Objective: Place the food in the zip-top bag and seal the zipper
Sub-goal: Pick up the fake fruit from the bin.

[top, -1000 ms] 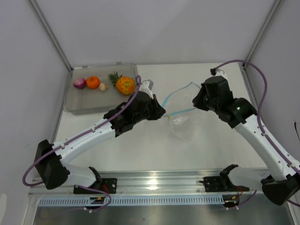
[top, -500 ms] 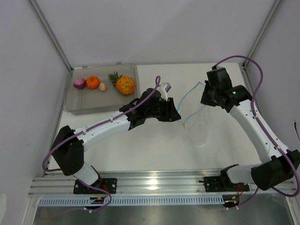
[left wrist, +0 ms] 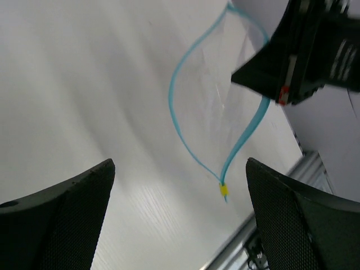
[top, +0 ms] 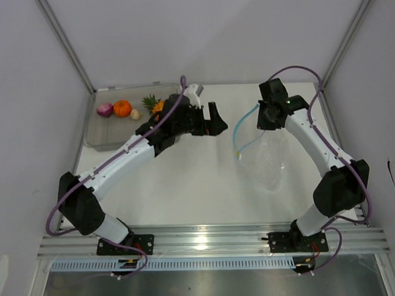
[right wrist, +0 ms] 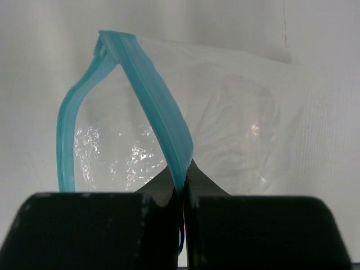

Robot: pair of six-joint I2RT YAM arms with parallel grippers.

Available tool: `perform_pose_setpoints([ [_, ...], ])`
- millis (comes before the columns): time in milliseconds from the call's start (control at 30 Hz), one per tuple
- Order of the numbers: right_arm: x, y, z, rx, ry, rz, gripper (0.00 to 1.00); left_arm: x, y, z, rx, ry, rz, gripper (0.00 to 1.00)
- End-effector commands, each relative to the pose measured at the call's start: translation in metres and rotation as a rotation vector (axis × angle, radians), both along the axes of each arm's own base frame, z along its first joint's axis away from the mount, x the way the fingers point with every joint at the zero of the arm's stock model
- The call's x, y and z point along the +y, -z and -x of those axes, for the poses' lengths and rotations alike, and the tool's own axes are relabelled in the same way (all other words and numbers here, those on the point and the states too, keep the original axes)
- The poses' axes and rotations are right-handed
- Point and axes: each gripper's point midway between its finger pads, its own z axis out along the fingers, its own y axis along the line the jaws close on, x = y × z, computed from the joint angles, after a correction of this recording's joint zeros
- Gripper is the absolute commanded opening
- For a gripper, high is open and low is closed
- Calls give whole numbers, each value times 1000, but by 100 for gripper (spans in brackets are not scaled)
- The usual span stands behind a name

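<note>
The right claw (top: 264,117) is clamped on the zipper (top: 238,135) of the zip-top bag (top: 270,160), centre right. The left claw (top: 214,119) hangs wide apart beside it. Below lies the white counter (top: 192,187), ringed by pale walls. The food (top: 122,108) lies in the grey tray (top: 96,137), upper left.

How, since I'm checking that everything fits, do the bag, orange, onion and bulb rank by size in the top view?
Largest: bag, by far.
Next: orange and onion, nearly alike, orange perhaps slightly bigger.
Smallest: bulb.
</note>
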Motion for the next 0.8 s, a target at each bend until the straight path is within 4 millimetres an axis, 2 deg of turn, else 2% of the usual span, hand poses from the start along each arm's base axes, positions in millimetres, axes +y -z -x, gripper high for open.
perform_pose_setpoints([
  [0, 5, -7, -34, -53, -40, -1, 0, 37, -26, -53, -65, -156, -46, 99],
  [33, 9, -6, -39, -57, -46, -11, 0, 57, -24, -69, -39, -209, -83, 99],
  [67, 13, -3, -42, -52, -58, -20, 0, 66, -35, -83, -47, -246, -93, 99],
  [100, 20, 4, -45, -35, -80, -40, 0, 80, -12, -103, -8, -319, -162, 99],
  [133, 29, 11, -52, -37, -96, -73, 0, 112, -4, -134, 31, -425, -223, 99],
  [167, 29, 11, -52, -37, -96, -73, 0, 119, -17, -141, 16, -452, -198, 99],
  [200, 31, 15, -54, -32, -101, -78, 0, 130, -4, -144, 66, -483, -225, 99],
  [233, 33, 21, -56, -23, -101, -84, 0, 140, -7, -153, 73, -533, -230, 100],
  [267, 35, 22, -59, -26, -106, -88, 0, 153, 3, -167, 119, -602, -231, 100],
  [333, 38, 25, -61, -22, -120, -98, 0, 173, 15, -171, 193, -686, -263, 99],
  [367, 39, 28, -62, -19, -127, -96, 0, 183, 25, -182, 244, -752, -242, 99],
  [533, 37, 31, -66, -20, -119, -94, 0, 204, 47, -190, 356, -869, -206, 100],
  [700, 40, 33, -63, -9, -128, -103, 0, 205, 80, -192, 478, -906, -131, 100],
  [767, 40, 33, -62, -9, -128, -100, 0, 202, 86, -195, 520, -913, -87, 99],
])
